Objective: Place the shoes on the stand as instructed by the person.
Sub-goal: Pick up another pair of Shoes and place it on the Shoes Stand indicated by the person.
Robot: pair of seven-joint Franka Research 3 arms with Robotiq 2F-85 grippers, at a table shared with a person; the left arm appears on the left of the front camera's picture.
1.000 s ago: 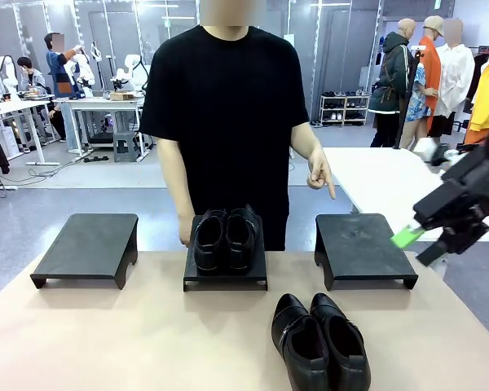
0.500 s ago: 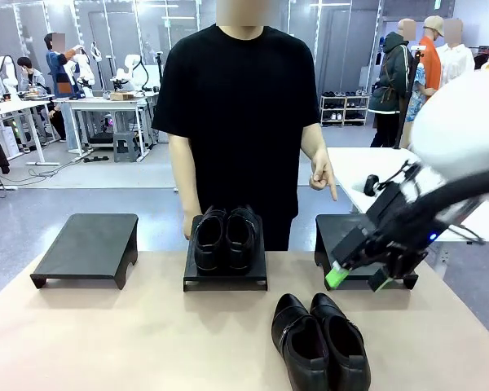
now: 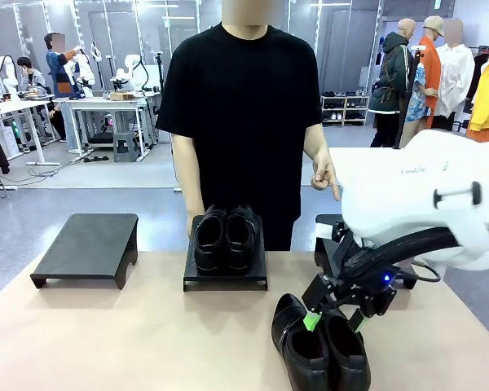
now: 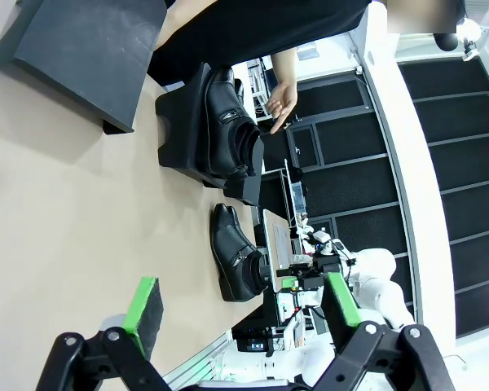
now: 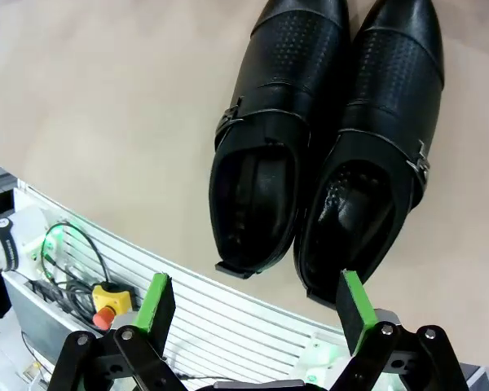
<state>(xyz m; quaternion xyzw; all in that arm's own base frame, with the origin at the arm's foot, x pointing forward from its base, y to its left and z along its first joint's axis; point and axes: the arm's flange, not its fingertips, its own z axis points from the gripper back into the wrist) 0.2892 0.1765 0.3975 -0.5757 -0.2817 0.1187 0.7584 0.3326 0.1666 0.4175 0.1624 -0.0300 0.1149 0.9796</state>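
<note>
One pair of black shoes [image 3: 226,236] stands on the middle stand [image 3: 226,281]. A second pair of shoes [image 3: 334,358] lies on the table near the front edge, right of centre. My right gripper [image 3: 332,322] hangs open just over this pair; in the right wrist view the pair [image 5: 326,155] lies side by side, heels just ahead of the open right gripper [image 5: 255,305]. The person's hand [image 3: 324,173] points a finger down at the right stand [image 3: 324,232], largely hidden behind my right arm. My left gripper [image 4: 243,309] is open above the table, holding nothing.
An unoccupied black stand [image 3: 88,247] sits at the left. The tan table [image 3: 106,334] is bare in front of it. The person stands close behind the middle stand. A white table [image 3: 367,167] lies behind at the right.
My right arm has swung in from the right edge, passed in front of the right stand and come down over the loose pair. The person keeps pointing at the right stand.
</note>
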